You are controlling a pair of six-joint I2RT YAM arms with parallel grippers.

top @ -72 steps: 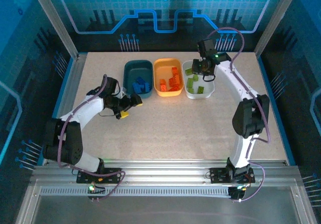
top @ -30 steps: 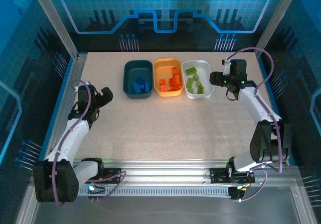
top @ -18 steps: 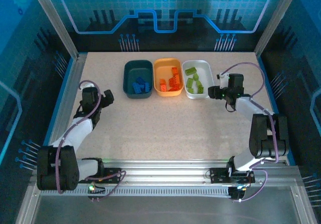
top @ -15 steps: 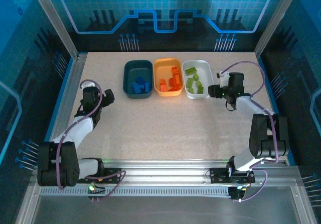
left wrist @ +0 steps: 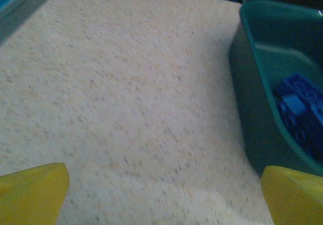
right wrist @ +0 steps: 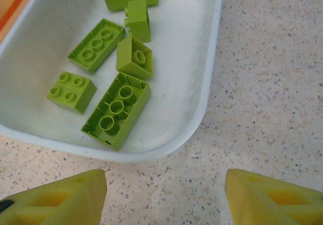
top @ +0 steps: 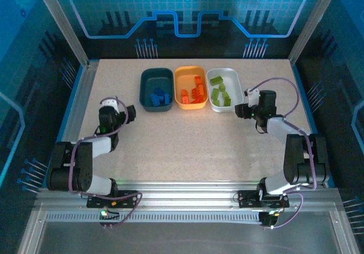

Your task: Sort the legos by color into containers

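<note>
My left fingers and right fingers spread wide, holding nothing; left arm and right arm fold low.

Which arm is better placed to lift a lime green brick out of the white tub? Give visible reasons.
Right. The right gripper sits open beside the white tub, its wrist camera looking down on the lime green bricks. The left gripper is by the dark teal tub, at the row's far end.
</note>
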